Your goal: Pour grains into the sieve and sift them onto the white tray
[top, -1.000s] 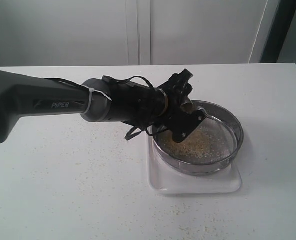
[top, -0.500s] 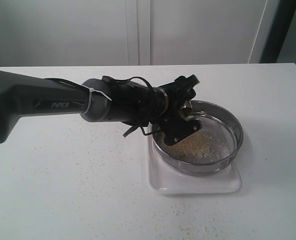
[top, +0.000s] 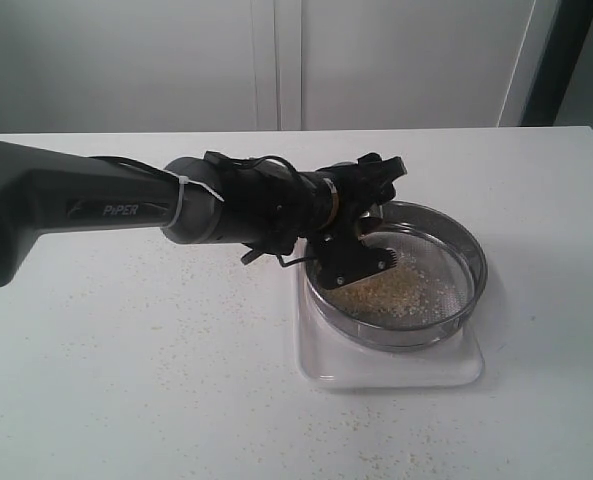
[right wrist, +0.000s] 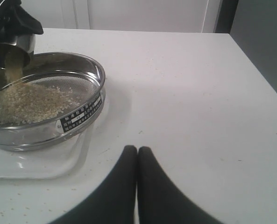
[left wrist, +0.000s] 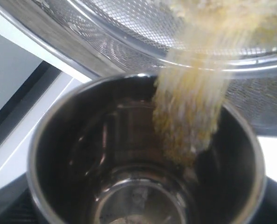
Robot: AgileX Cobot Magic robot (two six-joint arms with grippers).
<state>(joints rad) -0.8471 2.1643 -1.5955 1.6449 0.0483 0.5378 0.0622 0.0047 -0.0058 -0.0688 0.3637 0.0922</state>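
The sieve [top: 446, 250] sits on the white tray [top: 376, 368] right of the table's middle. My left gripper [top: 361, 228] reaches across over the sieve's far-left rim, shut on a small steel cup [right wrist: 17, 45] that is tipped steeply. Grains [left wrist: 189, 112] stream from the cup's mouth [left wrist: 82, 154] onto the mesh [left wrist: 124, 23], and a pale yellow pile of grains [right wrist: 26, 100] covers the sieve's [right wrist: 84, 109] left half. The tray [right wrist: 40, 163] shows under the ring. My right gripper [right wrist: 137, 150] is shut on nothing, low over bare table to the sieve's right.
Loose grains [top: 176, 330] are scattered over the white table around the tray. The table's right edge [right wrist: 262, 84] runs well away from my right gripper. A white wall with panels [top: 276, 60] stands behind the table. The left arm [top: 106, 205] spans the table's left half.
The left wrist has rolled further, tipping the cup more steeply, and the gripper has stayed in place over the rim. More grains lie in the sieve.
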